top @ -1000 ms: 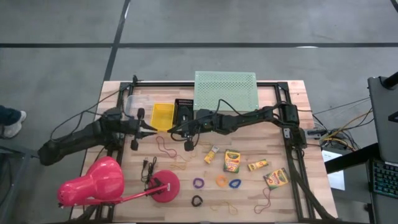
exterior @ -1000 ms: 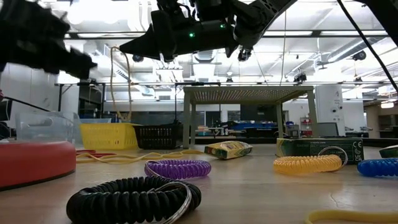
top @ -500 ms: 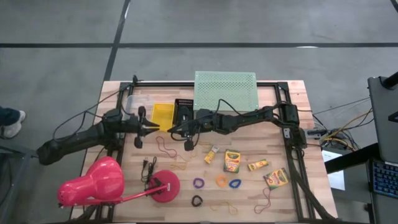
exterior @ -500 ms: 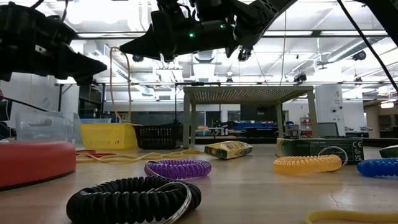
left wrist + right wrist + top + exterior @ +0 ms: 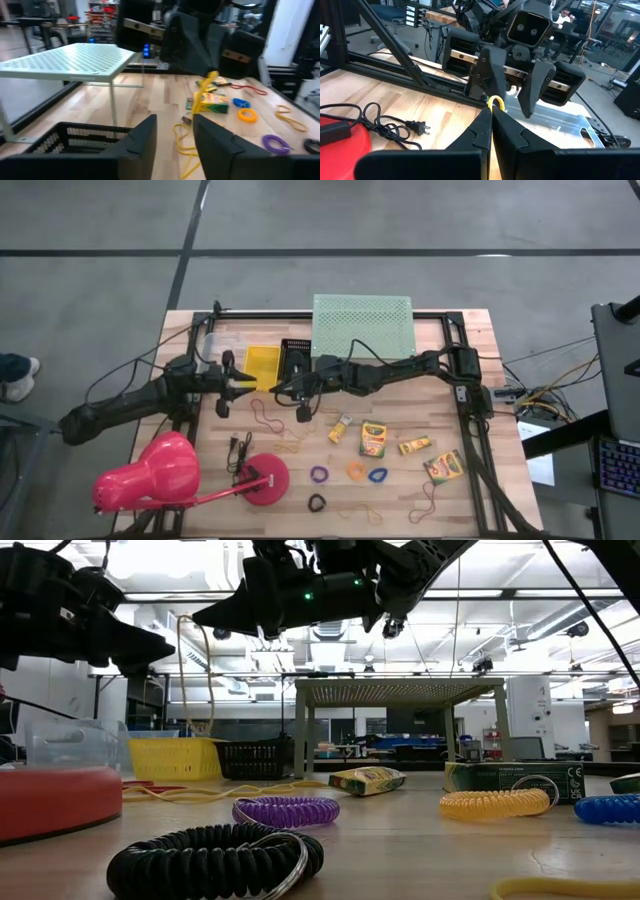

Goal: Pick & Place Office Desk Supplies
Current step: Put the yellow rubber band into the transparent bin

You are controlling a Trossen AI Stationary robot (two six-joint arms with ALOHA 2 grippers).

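Left pincer: the left pincer [image 5: 240,383] was held above the table [image 5: 484,340], over the near rim of the yellow basket [image 5: 262,365]. Its fingers [image 5: 142,135] were seen parted, and nothing was held between them.
Right pincer: the right pincer [image 5: 283,391] was held just beside the left one, tip facing tip, in front of the black basket [image 5: 297,358]. Its fingers were pressed together on a yellow rubber band [image 5: 495,102].
Rubber band: one end was pinched at the right pincer's tip, and the rest was seen hanging down towards the table in the left wrist view.
Crayon boxes: four crayon boxes [image 5: 373,438] were laid flat in the middle of the table, towards its right edge.
Ring loops: a purple loop [image 5: 319,474], an orange loop [image 5: 356,471] and a blue loop [image 5: 378,475] were laid in a row near the edge opposite the shelf. A black loop [image 5: 317,502] was laid closer to that edge.
Shelf: the mint-green shelf [image 5: 362,323] was placed at the middle of one long edge, beside the black basket.
Lamp: the pink lamp [image 5: 160,475] was laid at the table's corner near the left arm.
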